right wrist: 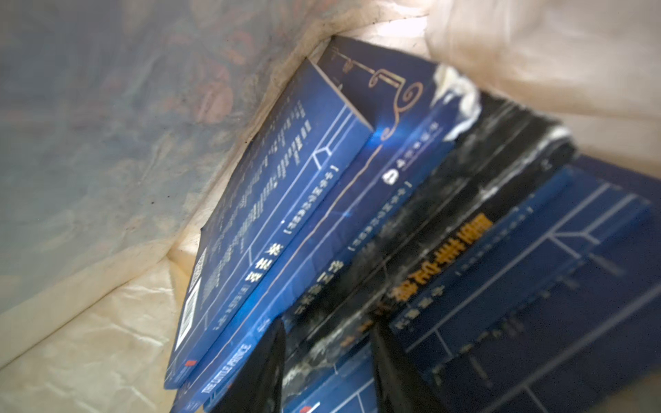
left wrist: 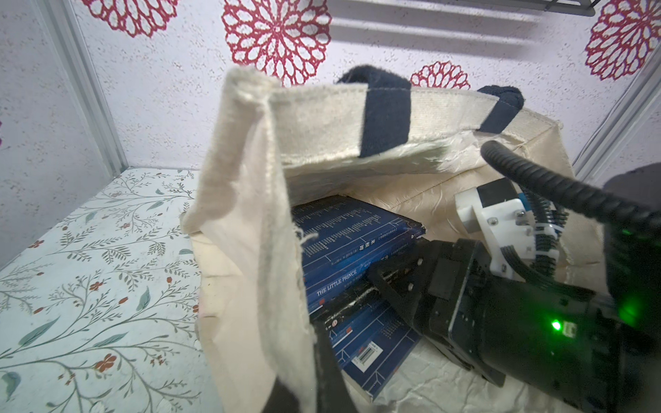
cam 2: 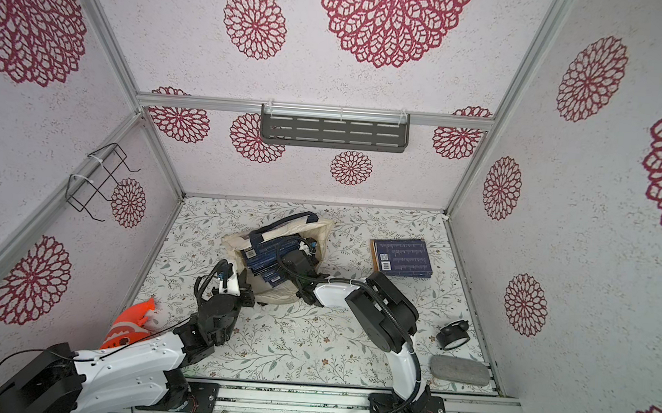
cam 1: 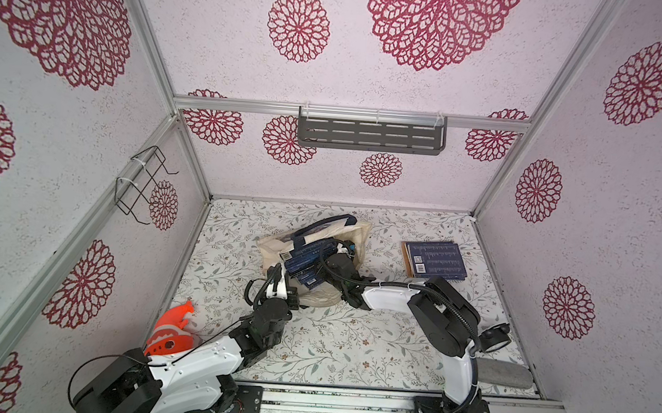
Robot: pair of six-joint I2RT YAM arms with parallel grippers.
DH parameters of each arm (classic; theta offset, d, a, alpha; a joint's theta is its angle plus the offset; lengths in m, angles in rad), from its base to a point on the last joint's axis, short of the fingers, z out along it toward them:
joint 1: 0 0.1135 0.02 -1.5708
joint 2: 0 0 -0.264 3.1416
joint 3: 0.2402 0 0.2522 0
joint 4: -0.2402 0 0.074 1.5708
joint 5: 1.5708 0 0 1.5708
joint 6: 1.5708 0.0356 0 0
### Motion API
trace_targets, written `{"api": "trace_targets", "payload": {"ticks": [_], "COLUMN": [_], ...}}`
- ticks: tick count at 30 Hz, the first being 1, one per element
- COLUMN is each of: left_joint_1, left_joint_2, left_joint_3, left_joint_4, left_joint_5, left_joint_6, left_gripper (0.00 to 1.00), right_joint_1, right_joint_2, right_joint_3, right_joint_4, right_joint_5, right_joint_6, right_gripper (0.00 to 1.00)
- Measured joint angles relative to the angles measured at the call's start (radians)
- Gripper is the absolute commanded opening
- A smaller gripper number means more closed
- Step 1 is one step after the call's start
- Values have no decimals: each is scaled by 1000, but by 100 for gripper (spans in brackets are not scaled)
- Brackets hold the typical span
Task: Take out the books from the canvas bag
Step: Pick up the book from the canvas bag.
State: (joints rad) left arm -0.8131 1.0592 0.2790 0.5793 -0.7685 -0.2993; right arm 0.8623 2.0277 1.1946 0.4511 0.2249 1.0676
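Observation:
The cream canvas bag (cam 1: 268, 249) (cam 2: 235, 244) lies mid-table with its mouth toward me, navy handles (left wrist: 384, 114) on top. Several dark blue books (cam 1: 305, 259) (left wrist: 343, 229) (right wrist: 286, 200) are stacked inside. My left gripper (left wrist: 307, 389) (cam 1: 282, 282) is shut on the bag's near rim and holds the canvas up. My right gripper (right wrist: 325, 357) reaches inside the bag. Its fingers (right wrist: 257, 372) sit close against both sides of a dark-spined book (right wrist: 411, 229) in the stack. More books (cam 1: 435, 258) (cam 2: 403, 256) lie stacked on the table to the right of the bag.
An orange toy fish (cam 1: 171, 332) sits by the left arm's base. A black alarm clock (cam 2: 452, 335) and a grey oblong pad (cam 2: 459, 370) lie near the front right corner. A wire rack (cam 1: 141, 184) hangs on the left wall, a grey shelf (cam 1: 370, 132) on the back wall.

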Motion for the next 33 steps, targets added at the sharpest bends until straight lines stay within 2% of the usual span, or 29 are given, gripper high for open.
{"api": "trace_targets", "payload": {"ticks": [9, 16, 22, 28, 31, 33], "left_joint_1": [0, 0, 0, 0, 0, 0], "left_joint_2": [0, -1, -1, -1, -1, -1], "left_joint_3": [0, 0, 0, 0, 0, 0], "left_joint_4": [-2, -2, -8, -14, -16, -16], "left_joint_5": [18, 24, 27, 27, 27, 27], "left_joint_6": [0, -1, -1, -2, -3, -4], "left_gripper": [0, 0, 0, 0, 0, 0], "right_joint_1": [-11, -14, -13, -6, -4, -4], "right_joint_2": [26, 27, -6, -133, -187, -211], "right_joint_3": [21, 20, -43, -151, -186, -199], "right_joint_4": [43, 71, 111, 98, 87, 79], "right_joint_5": [-6, -19, -34, -38, -37, -38], "right_joint_6": [40, 55, 71, 78, 79, 82], "right_gripper": [15, 5, 3, 5, 9, 18]}}
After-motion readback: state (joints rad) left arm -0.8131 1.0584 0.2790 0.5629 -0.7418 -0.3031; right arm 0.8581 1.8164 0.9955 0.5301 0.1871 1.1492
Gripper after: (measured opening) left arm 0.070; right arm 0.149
